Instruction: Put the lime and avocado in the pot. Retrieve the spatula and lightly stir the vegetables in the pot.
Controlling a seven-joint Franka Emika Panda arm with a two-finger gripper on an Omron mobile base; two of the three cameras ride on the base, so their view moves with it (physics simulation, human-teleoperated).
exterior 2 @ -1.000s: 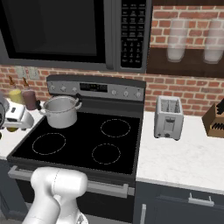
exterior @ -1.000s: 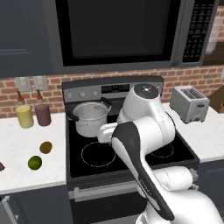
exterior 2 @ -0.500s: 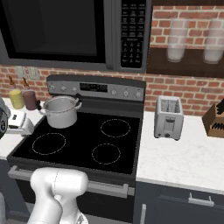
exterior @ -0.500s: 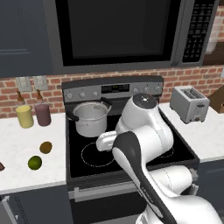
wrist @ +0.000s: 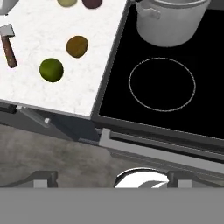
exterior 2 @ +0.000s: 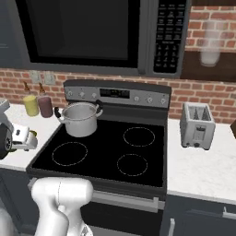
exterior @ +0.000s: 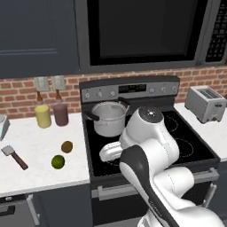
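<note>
The lime (wrist: 51, 69) lies on the white worktop (wrist: 52, 26), up and left of the jaws, which stand wide apart and hold nothing. The avocado (wrist: 77, 46) sits just beyond it, apart. The spatula (wrist: 8, 44) lies to the left of both fruits. The pot (wrist: 170, 21) stands on the stove's (wrist: 201, 109) rear left burner, seemingly empty; bare worktop surrounds both fruits.

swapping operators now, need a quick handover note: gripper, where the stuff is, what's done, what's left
Gripper: open, holding nothing, over the stove's front edge.
Lime and avocado: on the counter left of the stove, apart from each other.
Spatula: flat on the counter, further left.
Pot: on the back left burner.
Done: nothing.
Left: both fruits into the pot, fetch the spatula, stir lightly.
</note>
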